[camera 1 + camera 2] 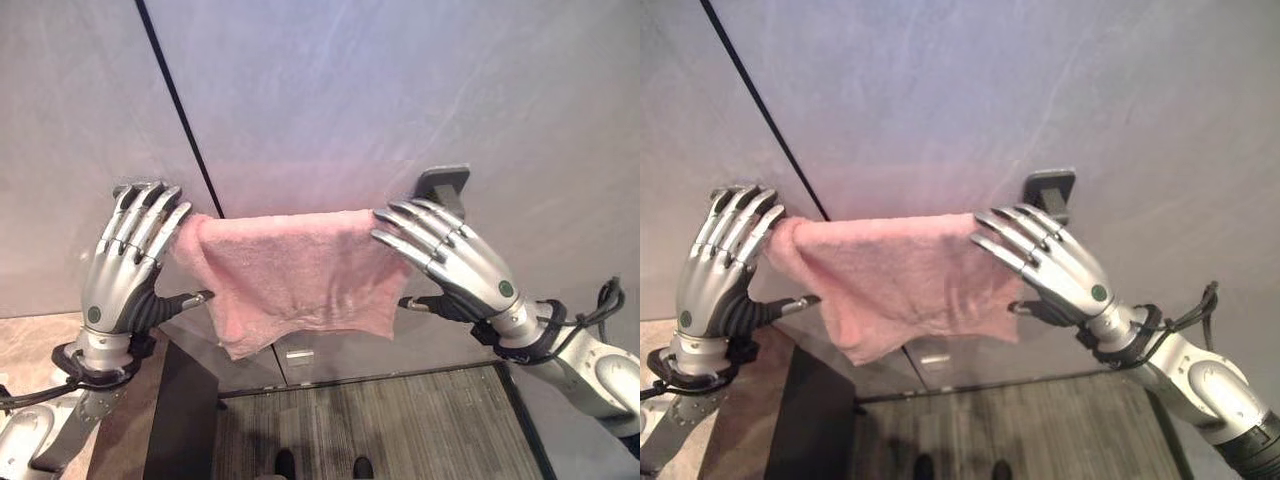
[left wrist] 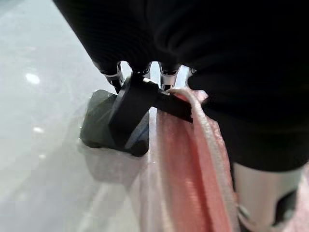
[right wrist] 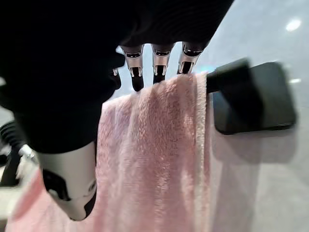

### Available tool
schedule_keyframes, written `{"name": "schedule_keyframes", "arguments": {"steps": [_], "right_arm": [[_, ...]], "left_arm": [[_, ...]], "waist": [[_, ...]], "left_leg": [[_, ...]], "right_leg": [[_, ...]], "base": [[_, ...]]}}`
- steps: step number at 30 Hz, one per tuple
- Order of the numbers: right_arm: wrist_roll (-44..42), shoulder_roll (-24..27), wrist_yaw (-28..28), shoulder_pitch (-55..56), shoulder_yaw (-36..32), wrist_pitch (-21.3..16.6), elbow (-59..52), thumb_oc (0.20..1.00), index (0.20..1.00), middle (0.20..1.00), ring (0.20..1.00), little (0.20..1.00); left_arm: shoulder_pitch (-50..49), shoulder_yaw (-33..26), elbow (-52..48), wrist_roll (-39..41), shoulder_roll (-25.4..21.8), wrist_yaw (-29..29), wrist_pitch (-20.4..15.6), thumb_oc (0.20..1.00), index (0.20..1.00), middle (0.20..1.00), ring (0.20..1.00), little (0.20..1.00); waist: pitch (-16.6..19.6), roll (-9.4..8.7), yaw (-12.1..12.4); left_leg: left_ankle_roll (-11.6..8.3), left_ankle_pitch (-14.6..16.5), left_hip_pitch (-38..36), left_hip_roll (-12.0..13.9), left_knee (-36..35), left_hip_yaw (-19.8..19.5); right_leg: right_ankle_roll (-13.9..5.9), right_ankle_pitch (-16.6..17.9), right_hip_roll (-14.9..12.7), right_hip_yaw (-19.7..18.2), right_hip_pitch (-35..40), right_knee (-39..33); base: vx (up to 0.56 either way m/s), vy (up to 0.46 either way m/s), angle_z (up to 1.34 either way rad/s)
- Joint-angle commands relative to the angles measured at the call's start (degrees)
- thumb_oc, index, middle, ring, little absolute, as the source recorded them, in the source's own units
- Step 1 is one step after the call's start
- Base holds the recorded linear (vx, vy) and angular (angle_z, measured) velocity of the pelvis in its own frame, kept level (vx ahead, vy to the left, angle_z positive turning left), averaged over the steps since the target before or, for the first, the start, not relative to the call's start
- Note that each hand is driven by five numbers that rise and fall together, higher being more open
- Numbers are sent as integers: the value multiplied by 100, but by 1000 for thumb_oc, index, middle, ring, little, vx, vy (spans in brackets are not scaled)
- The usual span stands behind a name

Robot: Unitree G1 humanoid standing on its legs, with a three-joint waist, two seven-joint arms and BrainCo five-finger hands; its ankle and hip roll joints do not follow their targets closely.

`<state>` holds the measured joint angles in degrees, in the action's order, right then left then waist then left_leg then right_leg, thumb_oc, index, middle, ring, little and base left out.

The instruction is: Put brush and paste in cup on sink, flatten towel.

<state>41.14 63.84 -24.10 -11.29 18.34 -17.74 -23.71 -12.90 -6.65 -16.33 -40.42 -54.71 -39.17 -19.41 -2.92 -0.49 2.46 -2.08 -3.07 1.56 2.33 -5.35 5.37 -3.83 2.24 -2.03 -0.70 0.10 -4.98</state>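
Towel (image 1: 290, 275) — both robot hands flat.

Head eyes look down at the pink towel (image 1: 290, 275); wrist views face it very close.

towel (image 1: 300, 275): plain pink | rail bracket (image 1: 443, 184): black | wall (image 1: 400, 90): pale grey, faintly marbled

Draped over a wall-mounted bar (image 3: 227, 79), towel (image 1: 290, 280) hanging between two hands — left hand (image 1: 125, 270) at its left end, right hand (image 1: 450, 260) at its right end, fingers (image 1: 405, 230) laid flat on top. Bar bracket (image 1: 443, 185) just behind right hand — wall (image 1: 350, 90) behind all.
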Motion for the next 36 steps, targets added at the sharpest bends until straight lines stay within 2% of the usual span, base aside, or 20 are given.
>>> {"name": "schedule_keyframes", "arguments": {"steps": [1,2,3,4,6,8,10,11,13,16,20,25,28,29,36], "right_arm": [[-370,167,407,-411,328,-41,-155,1000,1000,1000,1000,1000],[-373,164,407,-450,363,-39,-143,1000,1000,1000,1000,1000],[-785,559,1266,-825,659,-135,-100,1000,1000,1000,1000,1000],[-831,556,1313,-885,699,-125,-110,1000,1000,1000,1000,1000],[-1148,771,1873,-869,764,-173,33,1000,1000,1000,1000,1000],[-1173,762,1903,-851,739,-172,13,1000,1000,1000,1000,1000],[-1229,1214,2267,-699,714,-248,167,1000,1000,1000,1000,1000],[-1232,1213,2271,-693,707,-249,162,1000,1000,1000,1000,1000],[-1297,1531,2494,-442,581,-312,337,1000,1000,1000,1000,1000],[-1130,1792,2548,26,301,-326,756,1000,1000,1000,1000,1000],[-875,1821,2370,664,-232,-303,1178,1000,1000,1000,1000,1000],[-459,1584,2143,1675,-1191,-150,1748,1000,1000,1000,1000,1000],[-403,1488,2146,1881,-1392,-130,1737,1000,1000,1000,1000,1000],[-394,1342,2176,2010,-1500,-100,1743,1000,1000,1000,1000,1000],[-592,997,2321,1956,-1473,-64,1569,1000,1000,1000,1000,1000]], "left_arm": [[27,-10,450,35,-404,621,-69,1000,1000,1000,1000,1000],[13,-30,448,38,-398,625,-69,1000,1000,1000,1000,1000],[-120,-123,510,64,-757,1166,-141,1000,1000,1000,1000,1000],[-160,-174,492,84,-749,1195,-141,1000,1000,1000,1000,1000],[-320,-372,468,111,-1124,1617,-295,1000,1000,1000,1000,1000],[-364,-420,439,137,-1137,1646,-299,1000,1000,1000,1000,1000],[-601,-682,457,145,-1500,1875,-361,1000,1000,1000,1000,1000],[-615,-697,448,150,-1501,1880,-361,1000,1000,1000,1000,1000],[-872,-889,489,164,-1698,2040,-416,1000,1000,1000,1000,1000],[-1157,-1044,678,199,-1846,2164,-467,1000,1000,1000,1000,1000],[-1311,-1066,1063,198,-1850,2151,-458,1000,1000,1000,1000,1000],[-1491,-1095,1555,155,-1638,2249,-318,1000,1000,1000,1000,1000],[-1473,-1127,1582,165,-1552,2283,-269,1000,1000,1000,1000,1000],[-1477,-1206,1524,173,-1382,2315,-186,1000,1000,1000,1000,1000],[-1540,-1479,1221,294,-1037,2387,-115,1000,1000,1000,1000,1000]], "waist": [[132,-219,24],[133,-217,11],[112,-234,41],[117,-233,21],[119,-216,13],[123,-228,7],[126,-228,-2],[126,-230,-4],[141,-223,-31],[163,-202,-86],[176,-191,-123],[203,-161,-181],[208,-157,-150],[204,-154,-112],[200,-149,-36]], "left_leg": [[-324,70,85,194,35,64],[-324,70,87,194,35,65],[-326,63,115,195,35,78],[-326,65,120,196,35,83],[-326,72,123,198,35,84],[-326,74,123,199,35,81],[-333,80,107,191,35,61],[-333,81,107,191,35,61],[-340,98,70,188,35,73],[-344,114,18,188,35,73],[-348,122,-18,186,35,79],[-344,136,-71,189,35,99],[-339,138,-85,196,35,102],[-340,140,-100,200,35,113],[-344,126,-103,214,35,115]], "right_leg": [[-532,252,-424,92,-287,-2],[-532,253,-423,90,-289,-2],[-540,265,-412,72,-331,-2],[-540,265,-411,66,-338,-2],[-546,267,-414,81,-344,-2],[-545,266,-413,84,-343,-2],[-545,258,-419,96,-323,-2],[-545,258,-418,97,-322,-2],[-550,253,-424,119,-288,-2],[-553,238,-430,131,-250,-2],[-564,235,-434,155,-218,-2],[-568,217,-445,159,-181,-2],[-566,211,-442,158,-172,-2],[-554,202,-440,156,-161,-2],[-531,194,-438,168,-151,-2]], "base": [[0,0,0],[0,0,0],[0,0,0],[9,15,-4],[27,8,-7],[0,0,0],[0,0,0],[0,0,0],[19,4,0],[0,0,0],[0,0,0],[0,0,0],[0,0,0],[0,0,0],[0,0,0]]}}
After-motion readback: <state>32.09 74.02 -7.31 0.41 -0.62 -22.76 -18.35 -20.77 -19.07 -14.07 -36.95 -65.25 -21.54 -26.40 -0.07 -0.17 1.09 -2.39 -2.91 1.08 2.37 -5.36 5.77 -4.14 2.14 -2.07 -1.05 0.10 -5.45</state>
